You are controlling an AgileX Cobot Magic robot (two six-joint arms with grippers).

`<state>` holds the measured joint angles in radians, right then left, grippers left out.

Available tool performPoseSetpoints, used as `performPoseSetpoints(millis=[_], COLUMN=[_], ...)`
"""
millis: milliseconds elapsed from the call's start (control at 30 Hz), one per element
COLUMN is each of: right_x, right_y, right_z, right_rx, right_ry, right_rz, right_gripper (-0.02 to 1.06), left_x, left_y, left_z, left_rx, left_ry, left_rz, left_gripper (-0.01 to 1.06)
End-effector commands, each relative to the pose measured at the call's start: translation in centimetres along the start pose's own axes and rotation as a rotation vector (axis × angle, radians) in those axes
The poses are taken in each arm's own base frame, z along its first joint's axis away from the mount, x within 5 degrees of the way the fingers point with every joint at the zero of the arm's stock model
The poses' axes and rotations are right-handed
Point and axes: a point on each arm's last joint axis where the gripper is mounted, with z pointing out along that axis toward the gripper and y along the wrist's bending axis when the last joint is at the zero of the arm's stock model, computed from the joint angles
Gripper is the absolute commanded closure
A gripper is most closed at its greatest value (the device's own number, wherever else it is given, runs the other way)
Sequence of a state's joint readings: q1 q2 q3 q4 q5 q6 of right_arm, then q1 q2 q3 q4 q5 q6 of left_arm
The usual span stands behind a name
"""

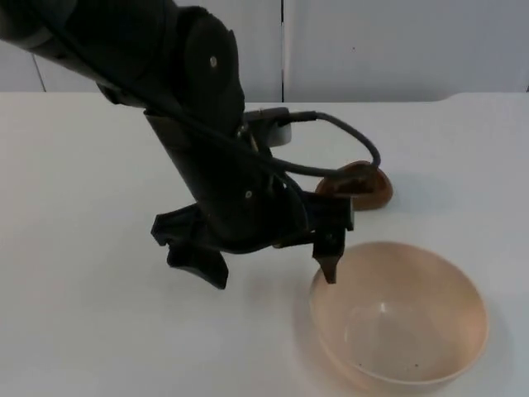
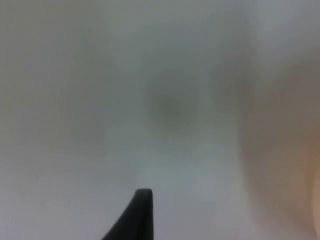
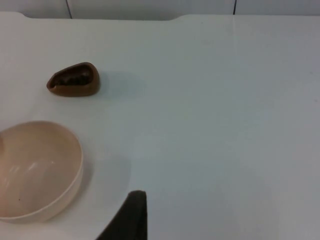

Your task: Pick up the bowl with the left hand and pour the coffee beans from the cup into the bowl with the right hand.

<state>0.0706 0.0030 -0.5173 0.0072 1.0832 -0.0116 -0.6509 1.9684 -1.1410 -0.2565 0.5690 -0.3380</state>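
Note:
A pale peach bowl [image 1: 398,324] stands on the white table at the front right, holding only a few dark specks. Behind it lies a small brown cup [image 1: 360,185] with coffee beans in it. My left gripper [image 1: 266,266] hangs open just left of the bowl. One of its fingers [image 1: 331,266] points down at the bowl's left rim, and the other is far to the left. The blurred left wrist view shows a peach patch of the bowl [image 2: 287,165]. In the right wrist view the cup [image 3: 74,80] and bowl [image 3: 36,170] lie far from my right gripper's fingertip [image 3: 132,216]; that arm waits.
The left arm [image 1: 207,124] reaches over the table's middle and partly covers the cup's left side. The grey partition wall [image 1: 397,41] closes the table at the back. Bare white table [image 3: 225,125] stretches around the right arm.

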Motion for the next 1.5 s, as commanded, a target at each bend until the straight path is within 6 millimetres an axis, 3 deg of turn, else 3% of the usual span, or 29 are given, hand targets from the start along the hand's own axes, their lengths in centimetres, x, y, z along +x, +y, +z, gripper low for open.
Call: performPoseSetpoints(millis=[0, 333, 900, 1467], right_x=[0.0, 0.0, 0.0, 0.0], right_y=[0.0, 0.0, 0.0, 0.0], right_z=[0.0, 0.0, 0.0, 0.0], right_rx=[0.007, 0.007, 0.007, 0.007], right_ry=[-0.005, -0.005, -0.005, -0.005], right_rz=[-0.002, -0.002, -0.002, -0.002], right_gripper=[-0.01, -0.01, -0.01, -0.01], left_x=[0.4, 2.3, 2.3, 1.3], left_y=[0.3, -2.3, -1.9, -0.8], left_z=[0.3, 0.9, 2.0, 1.8], left_rx=[-0.011, 0.010, -0.012, 0.075], left_ry=[0.004, 0.000, 0.016, 0.041], left_rz=[0.019, 0.140, 0.163, 0.109], left_gripper=[0.05, 0.05, 0.05, 0.08])
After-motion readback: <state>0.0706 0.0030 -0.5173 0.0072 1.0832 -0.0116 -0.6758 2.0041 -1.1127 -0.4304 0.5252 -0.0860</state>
